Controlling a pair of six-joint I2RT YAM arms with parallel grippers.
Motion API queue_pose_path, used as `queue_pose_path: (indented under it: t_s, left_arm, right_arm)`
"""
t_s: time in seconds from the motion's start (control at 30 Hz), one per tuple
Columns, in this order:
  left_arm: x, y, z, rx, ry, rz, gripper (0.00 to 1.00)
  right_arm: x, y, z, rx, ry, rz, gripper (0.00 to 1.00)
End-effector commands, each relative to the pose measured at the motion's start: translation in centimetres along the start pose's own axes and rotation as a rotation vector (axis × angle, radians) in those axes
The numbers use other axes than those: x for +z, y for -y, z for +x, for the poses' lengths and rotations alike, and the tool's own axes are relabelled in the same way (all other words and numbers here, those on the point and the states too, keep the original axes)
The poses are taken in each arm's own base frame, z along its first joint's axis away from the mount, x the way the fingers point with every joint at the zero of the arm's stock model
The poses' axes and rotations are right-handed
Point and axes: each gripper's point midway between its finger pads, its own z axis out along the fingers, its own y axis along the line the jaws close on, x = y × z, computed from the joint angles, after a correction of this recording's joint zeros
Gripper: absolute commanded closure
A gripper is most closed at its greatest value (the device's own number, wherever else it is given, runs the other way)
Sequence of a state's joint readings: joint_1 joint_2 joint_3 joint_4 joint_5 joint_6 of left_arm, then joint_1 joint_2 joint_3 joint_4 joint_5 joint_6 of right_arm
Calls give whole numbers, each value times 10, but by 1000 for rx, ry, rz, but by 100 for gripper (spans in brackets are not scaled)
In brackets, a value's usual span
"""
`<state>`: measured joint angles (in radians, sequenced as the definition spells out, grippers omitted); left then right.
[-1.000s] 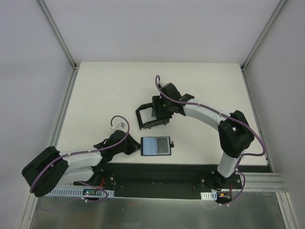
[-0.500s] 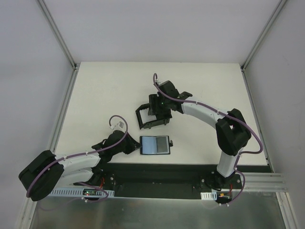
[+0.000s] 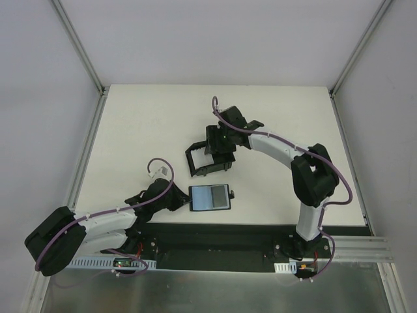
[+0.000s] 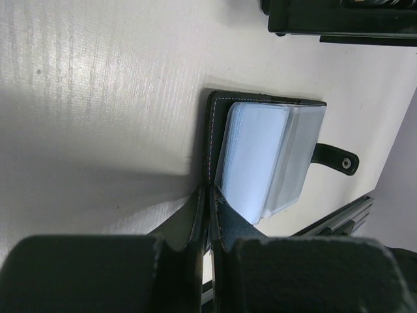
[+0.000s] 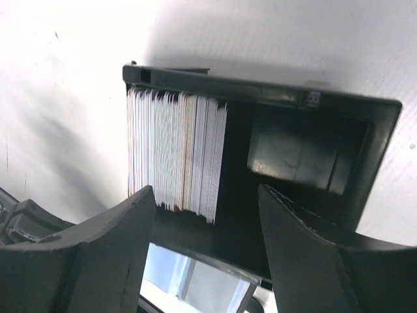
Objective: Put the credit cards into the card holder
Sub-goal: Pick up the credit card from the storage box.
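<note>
The card holder (image 3: 210, 197) lies open near the table's front edge, its bluish-grey sleeves (image 4: 260, 156) facing up and its snap tab (image 4: 335, 158) to the right. My left gripper (image 3: 185, 201) is shut on the left edge of its black cover (image 4: 207, 193). The credit cards (image 5: 176, 153) stand on edge as a pale stack in the left part of a black open-topped box (image 5: 368, 147). My right gripper (image 5: 205, 195) hangs open just above that box (image 3: 195, 163), its fingers astride the stack and the bare space beside it, holding nothing. From above, the right gripper (image 3: 219, 150) hides only part of the box.
The card box sits mid-table, just beyond the card holder, and shows at the top of the left wrist view (image 4: 339, 23). Metal frame rails (image 3: 85, 150) run along the table's left and right sides. White walls enclose the far side.
My right gripper has shifted a little over the box and its fingers have spread wider. The left gripper has drawn the card holder slightly to the left.
</note>
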<state>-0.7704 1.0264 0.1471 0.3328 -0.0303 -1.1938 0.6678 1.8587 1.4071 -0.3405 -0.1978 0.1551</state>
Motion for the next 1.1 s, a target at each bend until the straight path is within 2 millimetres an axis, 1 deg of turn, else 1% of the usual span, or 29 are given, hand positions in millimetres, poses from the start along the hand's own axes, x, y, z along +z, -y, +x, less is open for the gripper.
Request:
queue_pose_path:
  t_s: [0.0,0.1,0.23,0.37,0.5,0.6,0.83,0.97,1.07]
  left_arm:
    - [1,5,-6,34,16,4,100]
    - [-1,13,-7,54,8,20,100]
    - [-3,11,-6,62,5,26,100]
    - [-5,9,-6,59,13,30,100]
    - [-7,6,-5,43,16,29,100]
    - [-8,3,-5,37,19,31,100]
    - [-9,1,-5,34,23,24,100]
    - [-8,1,-5,35,19,21,100]
    - [-7,1,-4,33,15,19,100]
  right_arm:
    - [3,-19,-18,5,18,-63,33]
    - [5,-17,-21,11,24,-51,32]
    - [9,-13,-24,16,25,-36,29]
    - [16,-14,-21,26,0,-57,28]
    - [20,-19,-14,30,-31,-90,27]
    - [25,-14,-10,42,-34,-80,25]
    - [39,-17,5,62,-99,-126,24]
    - [42,-20,10,64,-118,-147,23]
    - [38,-21,7,58,-106,-152,26]
